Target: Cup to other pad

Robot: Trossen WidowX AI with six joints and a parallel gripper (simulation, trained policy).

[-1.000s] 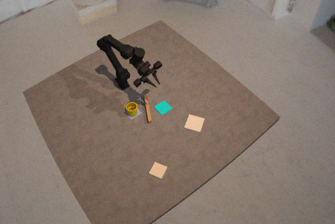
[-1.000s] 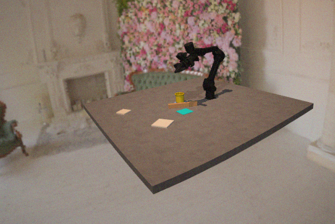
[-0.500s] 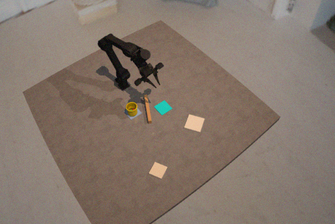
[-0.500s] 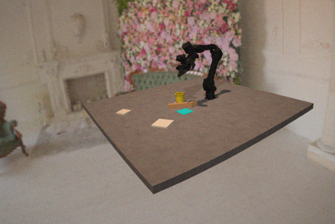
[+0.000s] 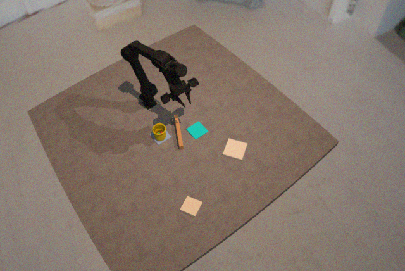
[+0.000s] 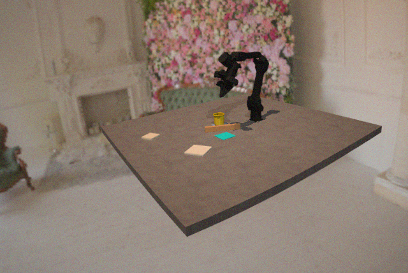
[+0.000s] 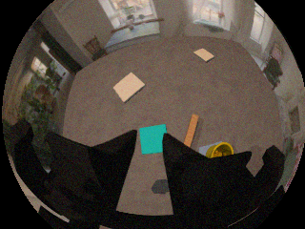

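The yellow cup (image 5: 159, 136) (image 6: 218, 119) (image 7: 220, 151) stands upright on the pale blue-grey pad (image 5: 167, 137) (image 7: 205, 149). Small coloured marbles (image 5: 159, 132) show inside it. The teal pad (image 5: 197, 130) (image 6: 225, 136) (image 7: 152, 144) lies flat with nothing on it, across the orange bar from the cup. My gripper (image 5: 188, 105) (image 6: 220, 96) (image 7: 150, 135) is partly open and empty, with a narrow gap between its fingertips. It hangs high above the table, pointing downward at a slant. The cup is off to the right in the wrist view, partly hidden by a finger.
An orange bar (image 5: 178, 133) (image 6: 222, 127) (image 7: 192, 130) lies between the two pads as a low barrier. A larger tan square (image 5: 235, 149) (image 6: 197, 150) (image 7: 129, 87) lies beyond the teal pad. A smaller tan square (image 5: 191, 206) (image 6: 150, 136) (image 7: 204, 54) lies farther out.
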